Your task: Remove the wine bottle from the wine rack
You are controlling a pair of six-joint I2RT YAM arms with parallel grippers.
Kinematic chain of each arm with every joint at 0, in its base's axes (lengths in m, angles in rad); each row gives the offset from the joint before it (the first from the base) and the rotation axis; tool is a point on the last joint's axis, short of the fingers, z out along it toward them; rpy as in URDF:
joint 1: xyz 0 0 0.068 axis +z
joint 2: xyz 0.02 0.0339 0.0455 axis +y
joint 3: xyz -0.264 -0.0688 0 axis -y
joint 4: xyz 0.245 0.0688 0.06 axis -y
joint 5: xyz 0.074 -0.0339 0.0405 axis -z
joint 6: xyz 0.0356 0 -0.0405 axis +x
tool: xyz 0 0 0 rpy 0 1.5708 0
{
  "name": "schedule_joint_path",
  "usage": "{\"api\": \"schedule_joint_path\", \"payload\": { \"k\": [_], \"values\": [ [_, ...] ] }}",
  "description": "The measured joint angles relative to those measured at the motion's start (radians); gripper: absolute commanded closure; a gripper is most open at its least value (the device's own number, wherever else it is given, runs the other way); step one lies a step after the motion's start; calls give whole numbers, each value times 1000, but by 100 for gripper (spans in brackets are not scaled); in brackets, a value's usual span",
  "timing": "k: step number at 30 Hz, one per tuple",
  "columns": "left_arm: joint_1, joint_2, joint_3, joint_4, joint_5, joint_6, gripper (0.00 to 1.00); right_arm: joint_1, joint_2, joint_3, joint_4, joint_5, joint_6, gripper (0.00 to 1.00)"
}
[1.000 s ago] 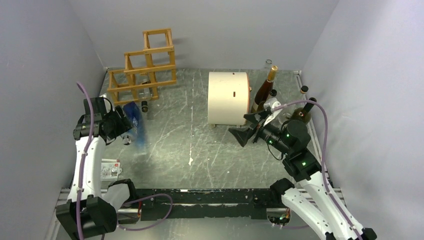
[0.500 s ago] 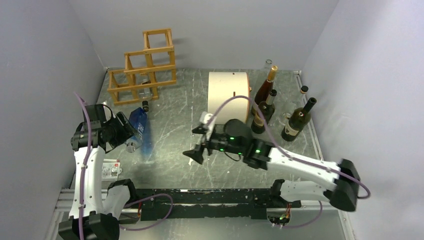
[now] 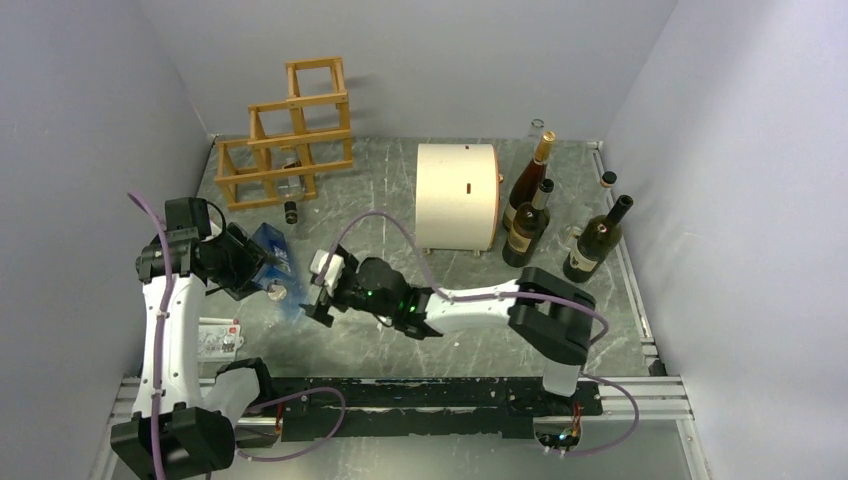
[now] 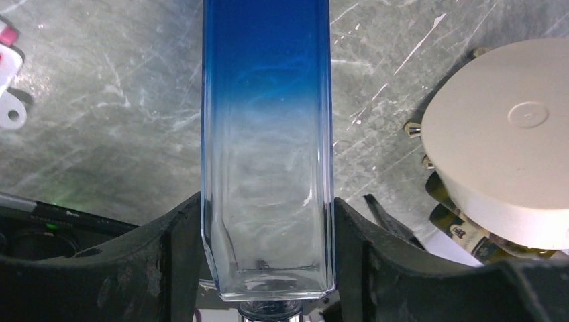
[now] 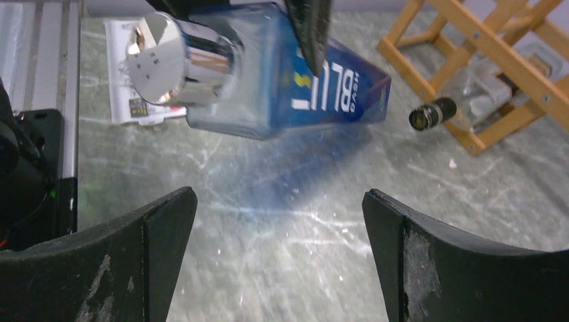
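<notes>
My left gripper (image 3: pixel 257 268) is shut on a square wine bottle (image 3: pixel 274 258) of blue-to-clear glass, held tilted with its cap end raised above the table, in front of and apart from the wine rack (image 3: pixel 290 140). In the left wrist view its fingers (image 4: pixel 178 241) press both sides of the bottle (image 4: pixel 267 134) near its shoulder. The right gripper (image 3: pixel 318 293) stands open just right of the bottle's silver cap (image 5: pixel 178 60), with nothing between its jaws (image 5: pixel 278 201). Another clear bottle (image 5: pixel 463 90) lies in a lower cell of the rack (image 5: pixel 483 47), its dark cap (image 5: pixel 429 115) sticking out.
A cream drum (image 3: pixel 457 196) stands mid-table. Several dark bottles (image 3: pixel 528 215) stand upright at the right wall, one nearer the edge (image 3: pixel 595 235). A white printed packet (image 3: pixel 218 338) lies by the left arm's base. Grey walls close in on both sides.
The right arm has swung from the right side across the table to the blue bottle's cap end, still open. The left gripper has shifted slightly with the bottle.
</notes>
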State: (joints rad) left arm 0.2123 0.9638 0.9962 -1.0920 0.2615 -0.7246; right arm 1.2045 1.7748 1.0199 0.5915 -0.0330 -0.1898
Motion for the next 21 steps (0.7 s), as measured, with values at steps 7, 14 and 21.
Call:
{"api": "schedule_joint_path", "payload": {
  "k": [7,14,21],
  "values": [
    [0,14,37,-60,12,-60,93,80,177,18,307,109,-76,0],
    [0,-16,37,-76,19,-85,93,85,316,143,411,138,-126,13],
    [1,-62,23,-74,27,-96,71,84,362,211,457,141,-147,47]
  ]
}}
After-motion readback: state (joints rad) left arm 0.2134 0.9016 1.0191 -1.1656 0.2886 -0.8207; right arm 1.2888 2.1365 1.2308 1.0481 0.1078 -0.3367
